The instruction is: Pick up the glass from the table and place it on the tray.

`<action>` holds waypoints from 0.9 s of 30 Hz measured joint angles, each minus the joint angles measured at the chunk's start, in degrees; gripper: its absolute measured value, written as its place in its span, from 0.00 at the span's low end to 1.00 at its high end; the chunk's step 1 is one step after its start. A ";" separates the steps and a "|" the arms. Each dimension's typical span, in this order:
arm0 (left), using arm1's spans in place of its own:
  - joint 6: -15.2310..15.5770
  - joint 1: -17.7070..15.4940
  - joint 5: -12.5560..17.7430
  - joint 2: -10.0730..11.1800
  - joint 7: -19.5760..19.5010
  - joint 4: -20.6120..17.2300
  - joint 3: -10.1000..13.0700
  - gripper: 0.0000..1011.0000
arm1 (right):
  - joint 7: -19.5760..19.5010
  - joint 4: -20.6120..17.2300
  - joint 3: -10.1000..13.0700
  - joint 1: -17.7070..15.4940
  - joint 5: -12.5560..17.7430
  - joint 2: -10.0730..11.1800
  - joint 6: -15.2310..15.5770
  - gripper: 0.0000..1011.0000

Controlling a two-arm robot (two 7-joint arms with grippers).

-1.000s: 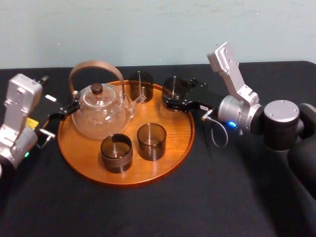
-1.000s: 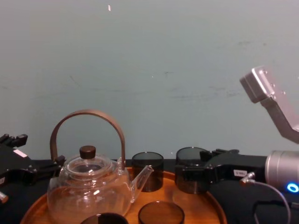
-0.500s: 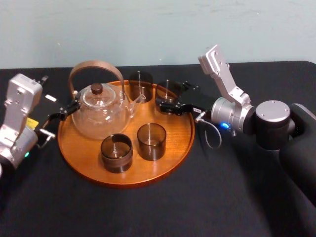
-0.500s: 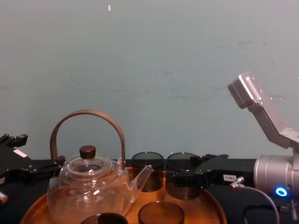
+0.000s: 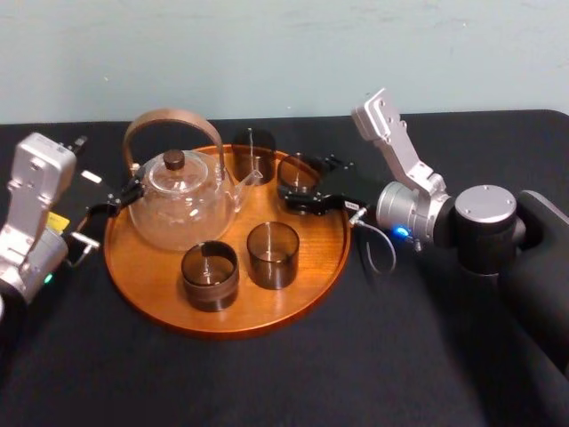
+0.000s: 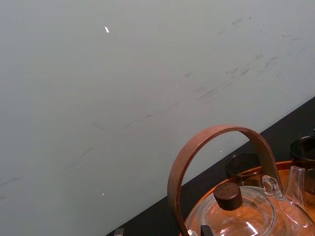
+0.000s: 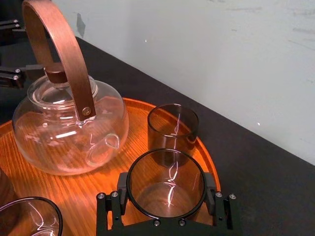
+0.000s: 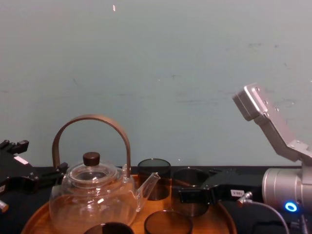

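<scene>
Smoked-grey glass (image 5: 300, 175) clamped by its sides between the black fingers (image 7: 109, 209) of the right claw (image 5: 299, 189), closed just far enough to pinch the round wall, with nothing else in the grip. Reaches in from the robot's right, arm low across the black desk (image 5: 267, 382). Held upright and mouth up, inside the rim at the rear right of the orange-brown wooden tray (image 5: 222, 326), low over the wood; contact between base and wood impossible to tell. Just beside the rear glass (image 5: 253, 151), apart from it by a narrow gap, and close to the spout side of the clear teapot (image 5: 180, 206) with its brown arched handle (image 5: 173, 115) and dark knob. From the chest, low to the right of the spout, partly masked by the claw's black body. Nearer the robot on the same tray, the front left glass (image 5: 211, 276) and the front right glass (image 5: 272, 255), side by side and not touching. Parked at the tray's left edge beside the teapot, the left claw (image 5: 114, 200). Behind it all, a pale grey-green wall (image 8: 156, 73).
</scene>
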 joint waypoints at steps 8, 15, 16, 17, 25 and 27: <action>0.00 0.00 0.00 0.00 0.00 0.00 0.00 1.00 | -0.21 0.04 -0.04 0.00 -0.15 -0.05 0.31 0.89; 0.00 0.00 0.00 0.00 0.00 0.00 0.00 1.00 | -0.21 0.04 -0.03 -0.01 -0.15 -0.04 0.31 0.89; 0.00 0.00 0.00 0.00 0.00 0.00 0.00 1.00 | -0.21 0.04 -0.02 -0.01 -0.15 -0.03 0.31 0.89; 0.00 0.00 0.00 0.00 0.00 0.00 0.00 1.00 | -0.21 0.04 -0.01 -0.01 -0.15 -0.02 0.31 0.89; 0.00 0.00 0.00 0.00 0.00 0.00 0.00 1.00 | -0.21 0.01 0.03 -0.06 -0.13 0.00 0.26 0.99; 0.00 0.00 0.00 0.00 0.00 0.00 0.00 1.00 | -0.21 0.01 0.03 -0.06 -0.13 0.01 0.26 0.99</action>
